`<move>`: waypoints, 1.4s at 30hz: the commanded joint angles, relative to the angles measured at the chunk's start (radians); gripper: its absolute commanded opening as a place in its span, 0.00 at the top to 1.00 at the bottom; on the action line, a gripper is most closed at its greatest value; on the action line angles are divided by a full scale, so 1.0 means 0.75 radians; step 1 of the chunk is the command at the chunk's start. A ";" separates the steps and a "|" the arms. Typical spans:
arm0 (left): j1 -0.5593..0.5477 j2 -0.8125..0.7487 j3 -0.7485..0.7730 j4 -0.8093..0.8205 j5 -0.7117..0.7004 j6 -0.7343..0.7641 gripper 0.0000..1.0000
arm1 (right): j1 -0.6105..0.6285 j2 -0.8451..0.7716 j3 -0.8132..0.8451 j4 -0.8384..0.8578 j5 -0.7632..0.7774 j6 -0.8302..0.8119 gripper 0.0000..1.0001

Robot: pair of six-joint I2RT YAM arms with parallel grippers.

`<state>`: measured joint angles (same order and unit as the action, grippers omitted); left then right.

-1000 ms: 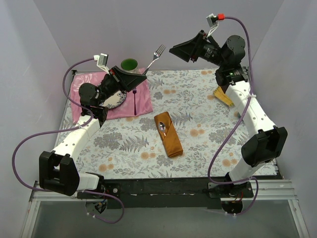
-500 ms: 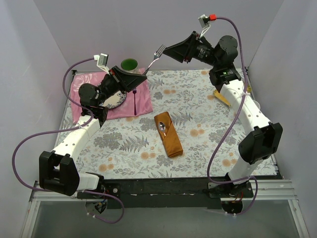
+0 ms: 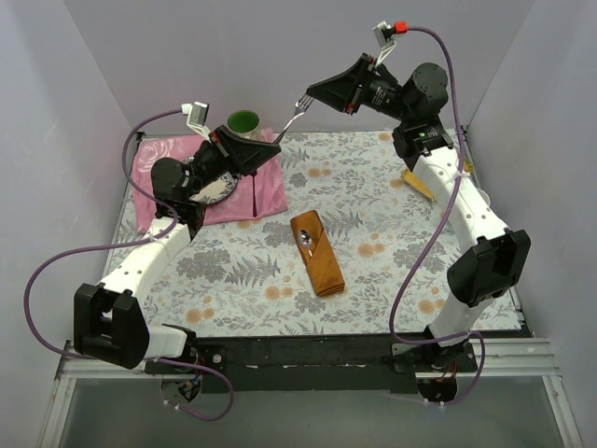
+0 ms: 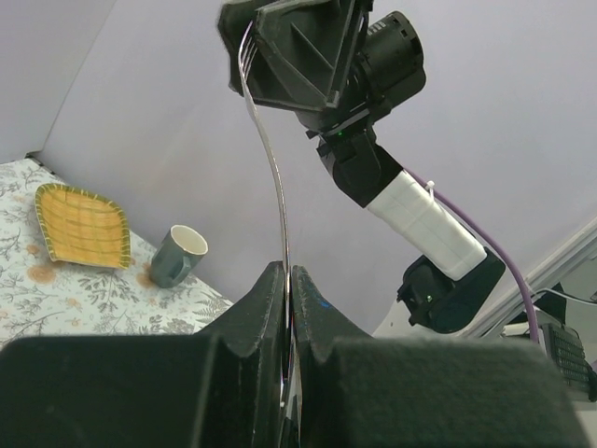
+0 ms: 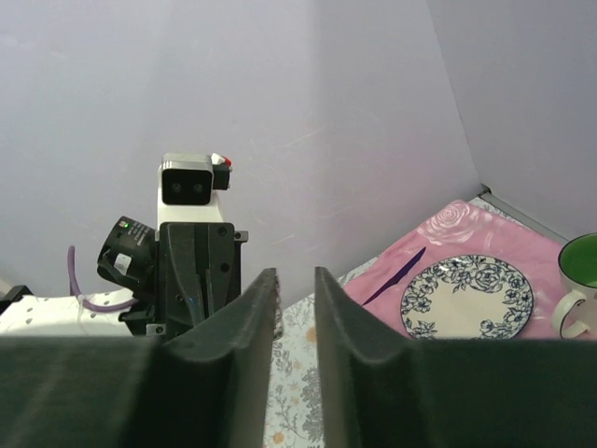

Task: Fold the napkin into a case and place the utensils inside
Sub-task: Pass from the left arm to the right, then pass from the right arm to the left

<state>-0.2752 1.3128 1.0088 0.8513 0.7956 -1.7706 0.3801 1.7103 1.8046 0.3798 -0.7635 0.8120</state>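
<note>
The left claw (image 3: 276, 139) is clamped on the handle of a silver fork (image 3: 292, 118), which slants up and away from its fingertips toward the right claw (image 3: 313, 94). The tines meet that claw's tip, but whether they sit between its fingers cannot be told. Those fingers stand a narrow gap apart, and the right wrist view shows nothing in the gap. The rust-orange case (image 3: 319, 257) lies flat on the table (image 3: 392, 215), well below both claws and nearer the arm bases. A spoon (image 3: 306, 240) shows at its far end. A pink cloth (image 3: 269, 191) with a plate (image 3: 216, 191) lies beneath the left claw.
</note>
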 commanded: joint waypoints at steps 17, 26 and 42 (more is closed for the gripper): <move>0.211 -0.069 -0.030 -0.386 0.260 0.225 0.02 | -0.110 0.063 0.022 0.056 -0.419 -0.107 0.99; 0.283 -0.184 -0.059 -0.920 0.387 0.779 0.02 | -0.143 0.354 0.238 -0.285 -0.812 -0.265 0.99; 0.285 0.063 0.176 -1.184 0.314 0.933 0.02 | -0.071 0.491 0.142 -0.707 -0.772 -0.325 0.99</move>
<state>-0.0628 1.2728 1.0294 -0.0055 1.0534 -1.0897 0.3103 2.1742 1.8816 0.1658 -1.4281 0.7441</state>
